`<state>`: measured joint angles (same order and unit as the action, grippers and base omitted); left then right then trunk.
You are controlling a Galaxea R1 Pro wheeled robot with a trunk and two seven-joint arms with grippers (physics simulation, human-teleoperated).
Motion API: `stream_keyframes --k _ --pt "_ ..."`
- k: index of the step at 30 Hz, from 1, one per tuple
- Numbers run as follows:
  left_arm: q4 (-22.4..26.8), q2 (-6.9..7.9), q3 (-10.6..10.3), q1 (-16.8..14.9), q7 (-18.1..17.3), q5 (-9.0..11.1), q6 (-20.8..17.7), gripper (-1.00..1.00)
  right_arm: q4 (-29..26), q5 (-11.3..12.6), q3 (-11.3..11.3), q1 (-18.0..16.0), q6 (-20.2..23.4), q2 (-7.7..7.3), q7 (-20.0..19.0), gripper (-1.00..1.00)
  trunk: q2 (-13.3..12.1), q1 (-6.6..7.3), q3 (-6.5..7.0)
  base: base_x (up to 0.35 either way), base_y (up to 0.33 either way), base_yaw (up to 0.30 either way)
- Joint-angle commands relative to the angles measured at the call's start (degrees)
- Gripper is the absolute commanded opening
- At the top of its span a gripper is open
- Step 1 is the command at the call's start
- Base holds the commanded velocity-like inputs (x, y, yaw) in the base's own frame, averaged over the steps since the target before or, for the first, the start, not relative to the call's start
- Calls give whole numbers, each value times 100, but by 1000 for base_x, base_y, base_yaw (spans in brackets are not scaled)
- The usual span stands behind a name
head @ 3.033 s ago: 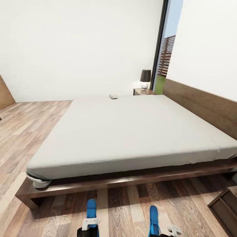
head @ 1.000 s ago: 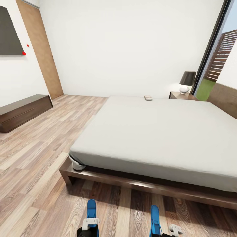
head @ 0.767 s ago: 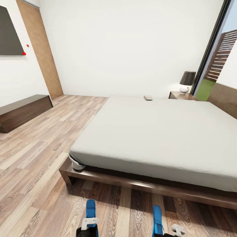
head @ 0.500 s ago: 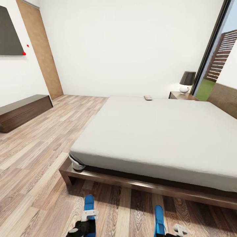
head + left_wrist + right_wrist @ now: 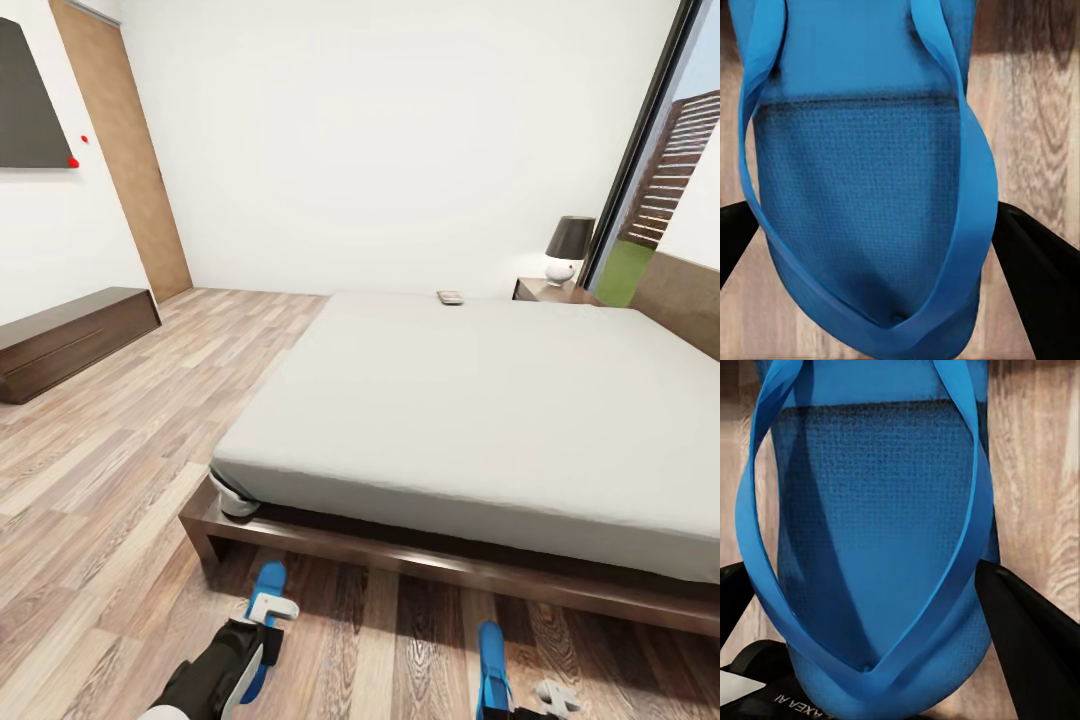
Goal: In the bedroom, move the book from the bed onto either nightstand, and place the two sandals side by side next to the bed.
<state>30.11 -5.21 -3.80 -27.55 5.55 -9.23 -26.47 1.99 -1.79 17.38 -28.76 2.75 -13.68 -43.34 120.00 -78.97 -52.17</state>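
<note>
Partial lettering "AXEA AI" on the robot's base

Bare floor (image 5: 130, 480) left of bed (image 5: 480, 420): wide open lane. Narrow floor strip along bed's near edge, w/ bed's wooden base (image 5: 300, 535) as the obstacle just beyond both held sandals. Mattress top mostly bare; small book (image 5: 450, 297) at bed's far edge. Nightstand (image 5: 545, 290) past bed's far corner, lamp (image 5: 568, 250) taking part of its top. Low cabinet (image 5: 70, 335) well left of bed, by wall.
</note>
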Motion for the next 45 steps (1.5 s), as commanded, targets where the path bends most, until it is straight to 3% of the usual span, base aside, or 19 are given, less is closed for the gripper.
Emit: stream_keyframes --k 1,3,5,8,12,15,18,25,32,35,45 --pt "-13 -1 -26 -3 12 -83 -31 -100 12 -11 49 -6 32 -9 -165 -100 2 1 -5 0 0 0" --pt "-30 -8 -37 1 9 -145 -27 -100 18 19 45 -6 32 -185 -388 -100 2 1 -5 0 0 0" --pt "-31 -13 -40 1 8 -165 -20 -100 20 145 40 -6 32 -469 -469 -100 2 1 -5 0 0 0" --pt "-31 -15 -41 1 -88 -157 -21 -100 21 445 31 -6 32 -608 -506 -100 2 1 -5 0 0 0" --pt "-18 -2 -28 -1 -855 -154 -35 -100 21 587 29 -6 83 -645 -567 -100 2 1 -5 0 0 0" --pt "5 3 -25 1 -1083 -157 -41 -100 21 605 33 -6 105 -652 -911 -100 2 1 -5 0 0 0" --pt "12 2 -22 0 -1134 -158 -35 -100 21 605 30 -6 107 -652 -1193 -100 2 1 -5 0 0 -27" --pt "42 4 -16 -2 -1128 -158 -43 -100 19 609 36 -6 108 -649 -1221 -100 2 1 -5 0 0 -268" --pt "124 4 -15 -1 -1126 -158 -60 -100 21 610 37 -6 109 -648 -1221 -100 283 -153 -131 0 0 -299" --pt "126 2 -15 -1 -1121 -158 -60 -100 15 607 37 -6 106 -646 -1218 -100 283 -153 -131 0 0 -258" --pt "127 2 -15 -3 -1121 -158 -60 -100 12 601 36 -6 102 -645 -1208 -100 283 -153 -131 0 0 56"
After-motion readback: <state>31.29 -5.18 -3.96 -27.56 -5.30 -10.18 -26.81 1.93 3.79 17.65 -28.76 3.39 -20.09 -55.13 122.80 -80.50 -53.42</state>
